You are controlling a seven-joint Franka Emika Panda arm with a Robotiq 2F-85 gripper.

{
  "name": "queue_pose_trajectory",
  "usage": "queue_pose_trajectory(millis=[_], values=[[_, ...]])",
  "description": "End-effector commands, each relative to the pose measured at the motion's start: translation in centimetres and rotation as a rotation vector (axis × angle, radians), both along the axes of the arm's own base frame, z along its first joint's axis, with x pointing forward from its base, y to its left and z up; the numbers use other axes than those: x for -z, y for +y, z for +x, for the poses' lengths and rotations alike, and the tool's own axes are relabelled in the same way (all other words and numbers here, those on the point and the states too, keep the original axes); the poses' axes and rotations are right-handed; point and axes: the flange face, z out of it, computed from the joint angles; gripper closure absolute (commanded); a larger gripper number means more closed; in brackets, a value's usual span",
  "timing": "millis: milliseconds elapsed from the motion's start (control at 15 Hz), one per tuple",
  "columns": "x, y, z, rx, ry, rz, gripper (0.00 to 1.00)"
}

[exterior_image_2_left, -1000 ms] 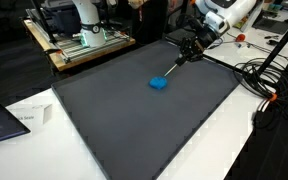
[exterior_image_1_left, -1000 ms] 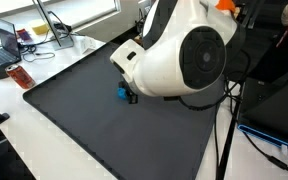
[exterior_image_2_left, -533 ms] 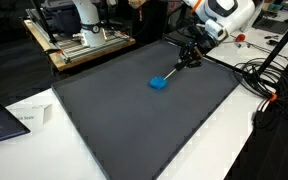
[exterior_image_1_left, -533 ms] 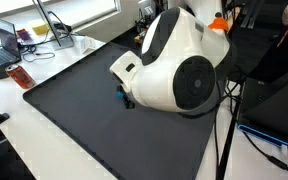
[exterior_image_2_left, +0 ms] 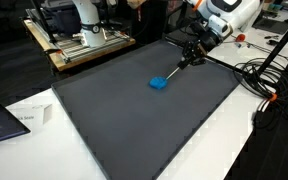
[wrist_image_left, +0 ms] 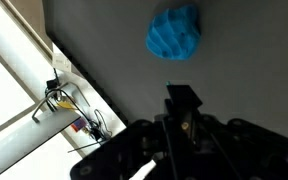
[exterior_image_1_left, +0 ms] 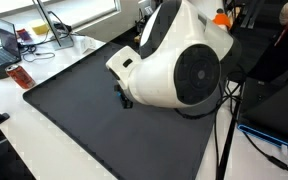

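Blue lump [exterior_image_2_left: 159,83] lies on dark mat [exterior_image_2_left: 104,125], near my gripper [exterior_image_2_left: 190,53], not touching fingertips. Fingers nearly closed. Thin pale line [exterior_image_2_left: 174,70] runs from lump toward them; cannot tell if pinched. Risk, my guess: nearly closed tips going lower would scrape mat or shove lump sideways, since it looks light. Lump rounded, ribbed, soft-looking. Mat flat, matte, smooth.

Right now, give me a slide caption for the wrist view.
Nearly shut gripper facing a crumpled blue object that lies on the dark mat.
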Motion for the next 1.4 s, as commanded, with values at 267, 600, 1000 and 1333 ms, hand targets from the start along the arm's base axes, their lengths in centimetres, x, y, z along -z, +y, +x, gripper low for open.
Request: queue_pose_trajectory(millis=[267,600,1000,1333], values=[[-4.4,-2.0,0.8,-0.029,0.075,0.152,0.97],[-6.6,-4.4,1.2,-0.04,0.141,0.294,0.97],[-7.2,-7.1,1.5,-0.044,0.181,0.4,0.97],[-8.1,-8.6,1.7,-0.08,0.189,0.478,0.97]])
